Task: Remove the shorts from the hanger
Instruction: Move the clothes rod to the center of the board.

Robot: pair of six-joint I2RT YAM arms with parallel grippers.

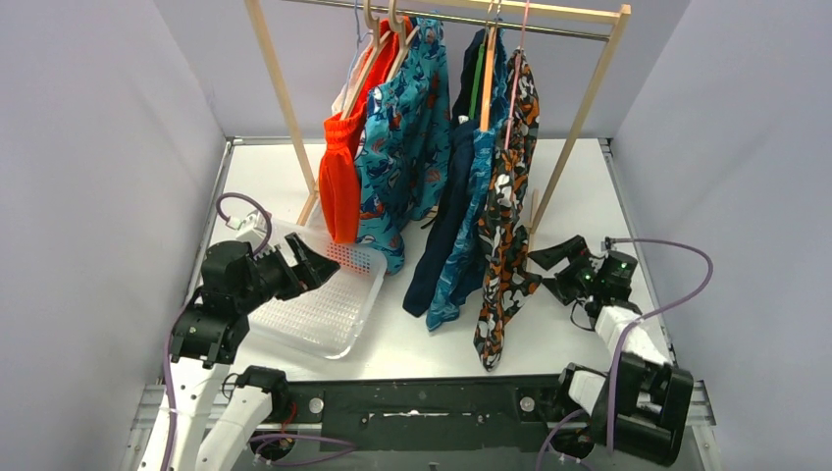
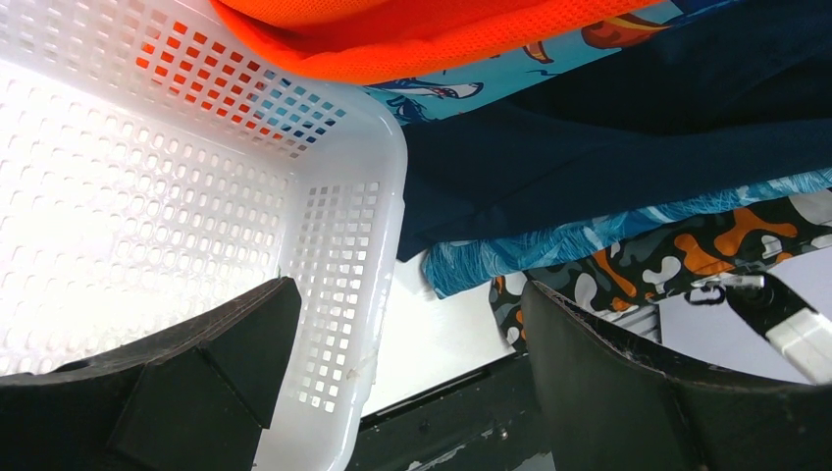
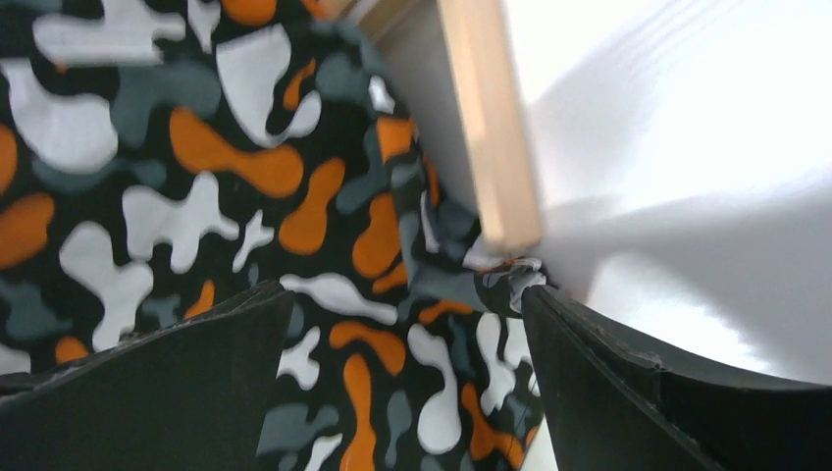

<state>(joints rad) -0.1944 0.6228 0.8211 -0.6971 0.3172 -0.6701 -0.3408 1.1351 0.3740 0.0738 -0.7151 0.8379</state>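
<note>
**Rack** (image 1: pixel 282 98): pale wooden A-frame legs with a metal rail (image 1: pixel 549 27) across the top. It stands on the rear half of the white table (image 1: pixel 589 196). One squared wooden leg shows blurred in the right wrist view.

**Shorts, five pairs**, all on hangers (image 1: pixel 488 74) along the rail, draping down toward the table:
- Orange shorts (image 1: pixel 340 177): plain bright orange with a fine mesh weave. Toward the left end of the rail, hem just above the rear rim of the basket.
- Shark-print shorts (image 1: pixel 402 147): smooth teal cloth with sharks and small orange marks, just beside the orange pair.
- Navy shorts (image 1: pixel 442 216): plain, dark and matte, at the middle of the rail.
- Blue patterned shorts (image 1: pixel 469 245): streaked light and dark blue, lying against the navy pair.
- Camouflage shorts (image 1: pixel 505 226): black ground with rounded orange, white and grey blotches. Rightmost on the rail, twisted lengthwise, with the lower end trailing onto the table toward the front edge.

**Basket** (image 1: pixel 324 304): white translucent plastic, rectangular with rounded corners and perforated walls and floor. It sits near the table's front left corner.

**Left gripper** (image 1: pixel 316 263): black wedge-shaped fingers spread wide apart, holding nothing. It hangs over the basket's rear part.

**Right gripper** (image 1: pixel 547 272): fingers spread wide apart, not clamped on anything. It is near the table's right edge, facing the camouflage shorts, whose cloth fills the gap in the right wrist view.
</note>
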